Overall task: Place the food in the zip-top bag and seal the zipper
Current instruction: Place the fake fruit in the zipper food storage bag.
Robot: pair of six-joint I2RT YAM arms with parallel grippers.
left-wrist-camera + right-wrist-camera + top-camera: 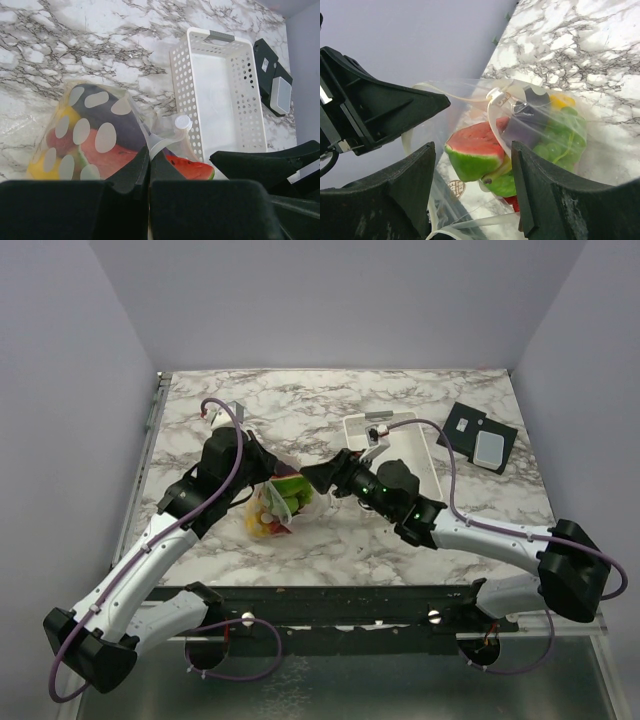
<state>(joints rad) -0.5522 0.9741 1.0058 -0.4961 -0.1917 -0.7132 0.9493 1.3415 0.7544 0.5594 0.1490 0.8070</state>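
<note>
Zip-top bag [277, 502] is held up by its mouth edge over the marble table [330, 400] just left of the white basket [181, 95], near it but apart; mouth gaping, zipper [451, 93] unsealed. Left gripper [149, 167], on the bag's side away from the basket: fingers pressed together, pinching the film at the mouth edge. Right gripper [472, 150], reaching in from the basket side: fingers wide, straddling the open mouth, holding nothing. Through the plastic we see the eggplant [105, 122] and green grapes [555, 145]; the watermelon slice [190, 169] sits right at the mouth. We judge loading about done and sealing next; that calls for nudging the slice deeper, clear of the strip, then pinching along the zipper.
</note>
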